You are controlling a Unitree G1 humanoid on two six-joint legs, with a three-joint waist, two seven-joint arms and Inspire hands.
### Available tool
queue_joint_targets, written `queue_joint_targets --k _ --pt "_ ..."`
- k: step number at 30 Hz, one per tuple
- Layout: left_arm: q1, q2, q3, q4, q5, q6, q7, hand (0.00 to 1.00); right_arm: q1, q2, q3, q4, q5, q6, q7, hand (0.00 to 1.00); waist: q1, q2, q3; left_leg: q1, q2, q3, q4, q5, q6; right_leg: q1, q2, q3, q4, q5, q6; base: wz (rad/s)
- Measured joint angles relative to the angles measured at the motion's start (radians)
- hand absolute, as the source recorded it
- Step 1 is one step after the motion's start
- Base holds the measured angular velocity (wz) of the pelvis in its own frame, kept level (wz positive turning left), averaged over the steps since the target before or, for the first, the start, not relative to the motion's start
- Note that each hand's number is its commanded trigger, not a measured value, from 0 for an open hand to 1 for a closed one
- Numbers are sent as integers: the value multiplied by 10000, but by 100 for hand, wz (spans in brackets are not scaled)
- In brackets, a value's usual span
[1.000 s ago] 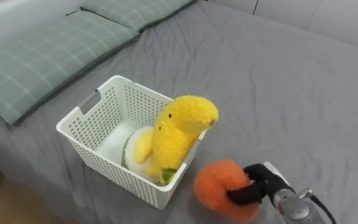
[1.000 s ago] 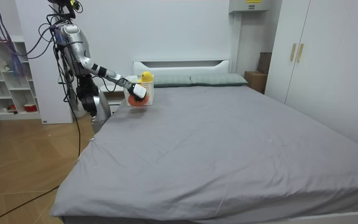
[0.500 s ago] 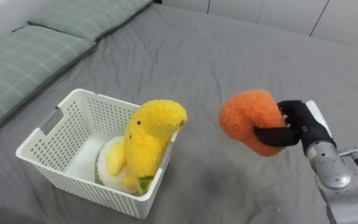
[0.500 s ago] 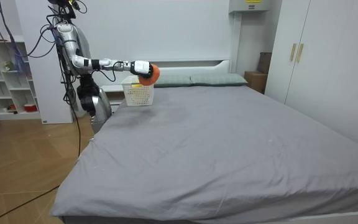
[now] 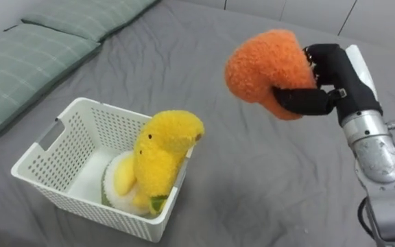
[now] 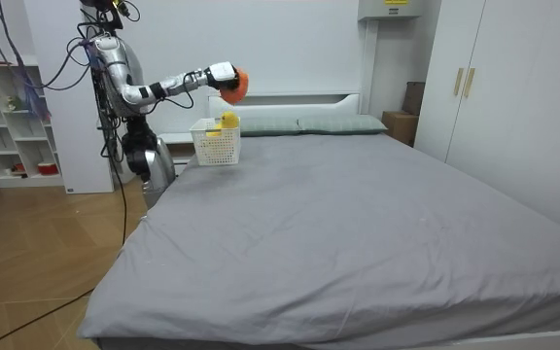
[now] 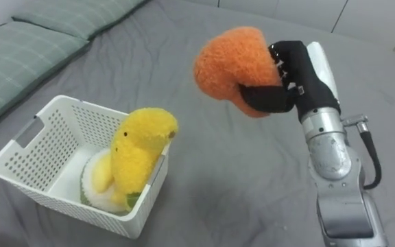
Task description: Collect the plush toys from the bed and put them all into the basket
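My right hand is shut on a fluffy orange plush toy, held high in the air to the right of the basket and above the grey bed. The white perforated basket stands on the bed at lower left. Inside it a yellow plush toy leans against the right wall, with a pale round toy under it. In the room view, the robot stands at the bed's head corner with the right hand and orange toy raised above the basket.
Green checked pillows lie at the upper left along the head of the bed. The grey sheet spreads wide to the right of the basket. In the room view a shelf unit and wardrobes flank the bed.
My right hand has lifted the orange toy from low beside the basket up high above the bed. The basket and yellow toy have stayed put; the camera shifted.
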Motion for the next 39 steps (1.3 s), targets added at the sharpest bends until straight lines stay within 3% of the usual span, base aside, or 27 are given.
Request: queue_joint_targets --k 5,11,16,22,23,27,28,29,39 --pt "-65 76 -136 -349 2 20 0 0 -409 2 725 -276 -466 29 356 100 297 -205 45 -84 -35 -206 58 2 -1 31 -18 -317 -6 2 -1 12" --pt "-274 153 -420 -344 83 180 0 0 -1119 13 1527 -243 -329 430 797 100 782 -231 112 -197 -127 -604 200 24 -15 126 -53 -710 -39 2 0 19" --pt "-306 145 -557 -398 75 235 0 0 -1394 13 2231 29 -433 435 1026 100 1099 -267 94 -312 -204 -943 339 54 -57 241 -26 -817 -183 13 11 24" --pt "-344 46 -476 -679 153 465 -6 0 -1393 459 2507 752 -1253 868 1649 100 1351 -275 109 -491 -360 -1479 344 251 -167 204 -57 -792 -163 11 14 27" --pt "-351 23 -463 -699 216 538 -7 0 -1393 510 2511 828 -1324 902 1753 84 1445 -269 110 -504 -374 -1546 344 301 -141 219 -55 -801 -159 11 13 20" --pt "-342 -65 -328 -843 286 650 -6 0 -1393 667 2519 842 -1601 1180 1951 42 1669 -282 101 -599 -404 -1722 345 359 -213 228 -44 -847 -155 11 13 17" --pt "-340 -90 -282 -849 289 682 -7 0 -1393 697 2519 894 -1601 1239 1959 5 1723 -282 101 -605 -428 -1807 346 378 -236 247 -50 -908 -155 11 13 22" --pt "-341 -108 -260 -848 291 717 -6 0 -1393 707 2519 986 -1609 1300 1961 0 1760 -280 103 -594 -452 -1899 348 397 -228 281 -58 -1008 -159 11 13 22" --pt "-277 -170 -148 -851 287 1016 -6 0 -1392 726 2524 1548 -1778 1586 2181 0 1898 -248 128 -622 -535 -2235 344 549 -302 383 -47 -1030 -156 9 14 12"
